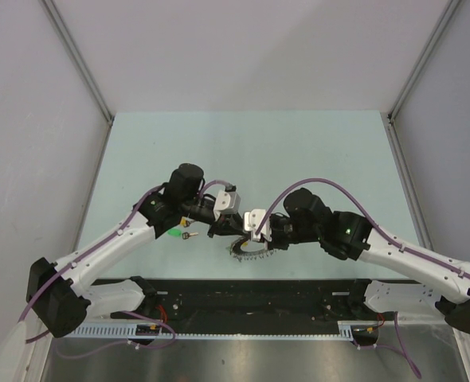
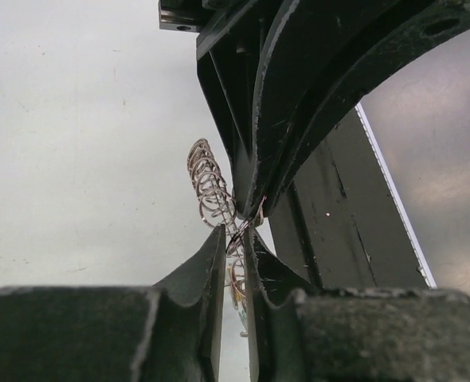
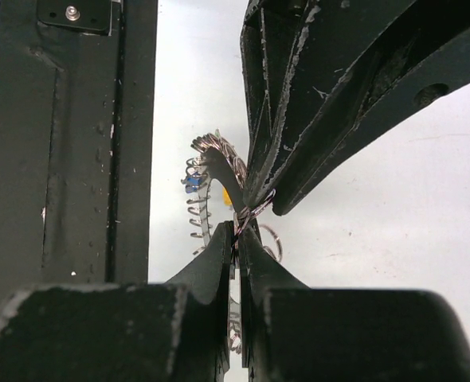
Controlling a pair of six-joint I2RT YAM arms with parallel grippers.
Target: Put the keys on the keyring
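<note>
The keyring (image 1: 251, 251) is a curved strip carrying several small wire rings, held up between both grippers. It shows in the left wrist view (image 2: 207, 181) and in the right wrist view (image 3: 205, 208). My left gripper (image 1: 224, 229) (image 2: 235, 237) and right gripper (image 1: 247, 235) (image 3: 239, 229) meet tip to tip, each shut on a thin wire ring of it. A blue key (image 3: 192, 182) and a yellow key (image 3: 227, 196) hang on the keyring. A green key (image 1: 174, 232) and another small key (image 1: 189, 235) lie on the table under the left arm.
A black rail (image 1: 251, 296) runs along the table's near edge, close in front of the keyring. Grey walls stand on three sides of the pale green table (image 1: 299, 151).
</note>
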